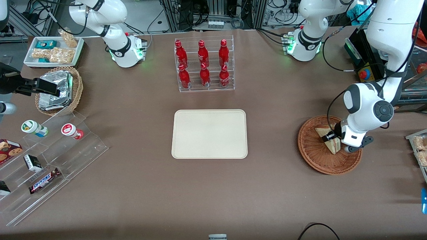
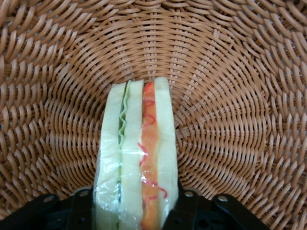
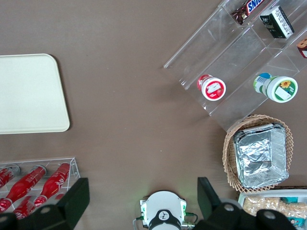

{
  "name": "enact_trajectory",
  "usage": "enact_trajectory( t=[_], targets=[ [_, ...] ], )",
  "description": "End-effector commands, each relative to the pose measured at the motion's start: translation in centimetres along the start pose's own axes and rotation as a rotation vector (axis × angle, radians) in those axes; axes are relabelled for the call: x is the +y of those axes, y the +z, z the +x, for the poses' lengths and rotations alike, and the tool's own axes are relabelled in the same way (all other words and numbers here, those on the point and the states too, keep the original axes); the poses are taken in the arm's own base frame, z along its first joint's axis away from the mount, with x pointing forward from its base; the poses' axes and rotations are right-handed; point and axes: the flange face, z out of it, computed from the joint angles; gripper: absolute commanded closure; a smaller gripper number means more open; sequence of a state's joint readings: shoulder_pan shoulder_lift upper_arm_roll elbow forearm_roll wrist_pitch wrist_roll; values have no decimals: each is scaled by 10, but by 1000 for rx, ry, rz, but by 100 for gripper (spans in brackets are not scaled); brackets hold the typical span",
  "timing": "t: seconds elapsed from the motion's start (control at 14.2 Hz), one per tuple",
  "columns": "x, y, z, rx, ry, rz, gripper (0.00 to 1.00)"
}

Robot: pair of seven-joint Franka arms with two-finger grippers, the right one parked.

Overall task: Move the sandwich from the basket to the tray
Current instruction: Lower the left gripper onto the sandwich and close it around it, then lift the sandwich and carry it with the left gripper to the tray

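End effector (image 2: 135, 211) in the wicker basket (image 1: 317, 156) clasps the sandwich (image 2: 136, 163) across its bread faces; soft, light, film-wrapped, likely slippery; squeeze gently

- Clear rack (image 1: 230, 63): six red bottles (image 1: 202, 53), farther from the camera than mid-table.
- Parked arm's end:
  - Tan basket (image 1: 78, 87) holding foil packs (image 1: 55, 90).
  - White tray (image 1: 79, 50) of snack packets (image 1: 53, 55).
  - Clear stepped stand (image 1: 90, 143) bearing two cups (image 1: 71, 130), a Snickers bar (image 1: 44, 180) and small boxes (image 1: 32, 162).
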State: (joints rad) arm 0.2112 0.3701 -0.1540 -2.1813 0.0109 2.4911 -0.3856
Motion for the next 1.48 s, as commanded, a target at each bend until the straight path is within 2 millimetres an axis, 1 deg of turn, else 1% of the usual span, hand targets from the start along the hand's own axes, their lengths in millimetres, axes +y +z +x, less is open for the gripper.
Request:
enact_trajectory(
  t=[0.0,0.07,0.21,0.28,0.35,0.49,0.56,0.63,0.7,0.77,0.85,0.92,0.99,1.13,1.2,1.27,1.34,1.41],
  targets=[
    [2,-27,8,-21,8,20,80],
    [7,-44,10,-47,18,35,80],
    [17,-71,4,-93,62,63,80],
    [34,-79,-7,-96,101,69,80],
    [49,-83,-16,-100,130,76,80],
    [93,-90,-41,-115,207,97,80],
    [105,-89,-51,-147,235,117,80],
    [122,-90,-63,-171,266,133,80],
    [140,-96,-72,-175,292,131,79],
    [169,-102,-88,-180,325,131,79],
    [200,-98,-109,-195,340,144,79],
    [228,-96,-125,-187,343,144,79],
    [270,-94,-141,-181,338,124,78],
    [342,-86,-168,-176,295,83,76],
    [369,-78,-182,-170,262,80,76],
    [391,-68,-194,-164,237,85,76],
    [410,-54,-210,-164,228,93,76],
    [420,-46,-220,-167,227,93,76]
  ],
)
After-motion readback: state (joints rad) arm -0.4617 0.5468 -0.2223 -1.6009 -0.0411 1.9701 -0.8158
